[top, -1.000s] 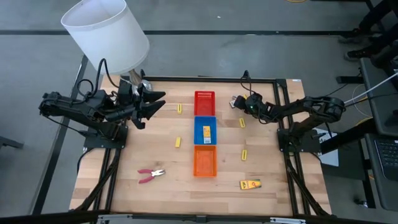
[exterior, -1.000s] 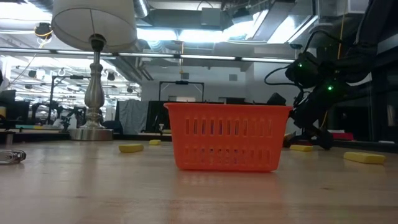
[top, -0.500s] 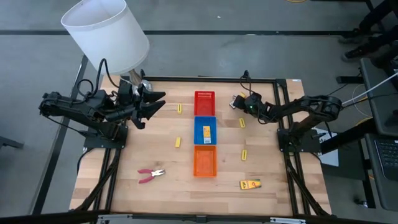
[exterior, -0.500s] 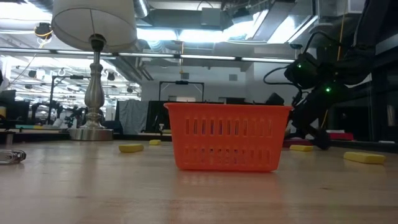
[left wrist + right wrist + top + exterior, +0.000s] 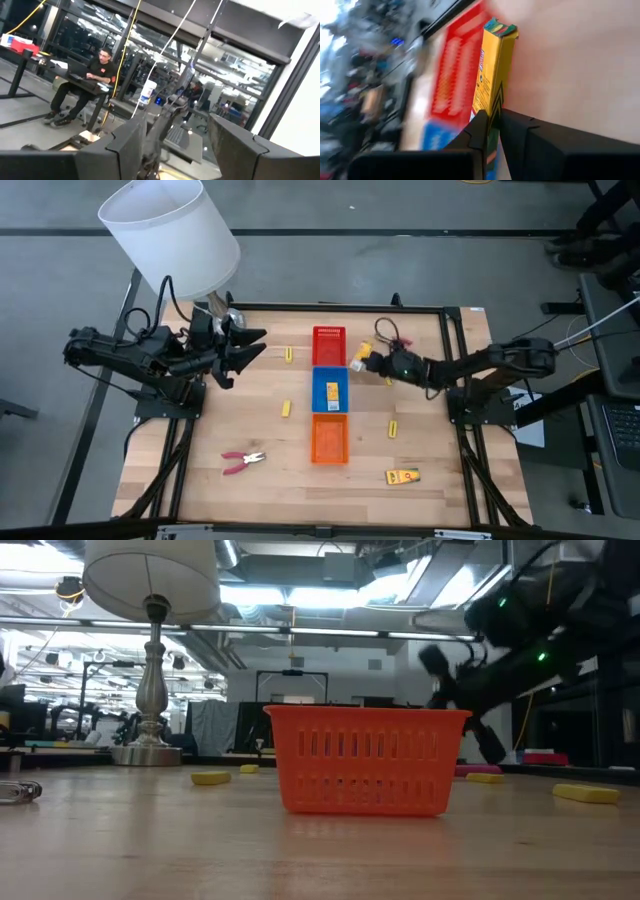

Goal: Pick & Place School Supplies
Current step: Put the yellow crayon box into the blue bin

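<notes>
My right gripper (image 5: 372, 361) is shut on a yellow packet (image 5: 493, 65) just right of the red tray (image 5: 328, 340) and blue tray (image 5: 330, 402). Another yellow packet (image 5: 332, 391) lies in the blue tray, and one more (image 5: 403, 476) lies flat on the table at the near right. Short yellow sticks (image 5: 285, 409) (image 5: 393, 428) (image 5: 389, 377) (image 5: 289, 354) lie on the wood. Red-handled pliers (image 5: 243, 462) lie near left. My left gripper (image 5: 252, 346) hangs open and empty by the lamp. My right gripper pinches the yellow packet's near end (image 5: 491, 111) between its two fingers, one on each broad face. The fingers come slanting down from the table's right and lie along the packet. The rest of the packet sticks out ahead of the fingertips, toward the red tray, above the table.
An orange tray (image 5: 330, 439) stands nearest in the middle row, filling the low view's centre (image 5: 365, 758). A white-shaded lamp (image 5: 172, 235) stands at the far left corner beside my left arm. Bare wood (image 5: 220, 420) lies left of the trays. A person sits at a desk in the room behind (image 5: 97, 70).
My right gripper has swung from the far right part of the table toward the trays and risen a little. The yellow packet now shows at its tips beside the red tray.
</notes>
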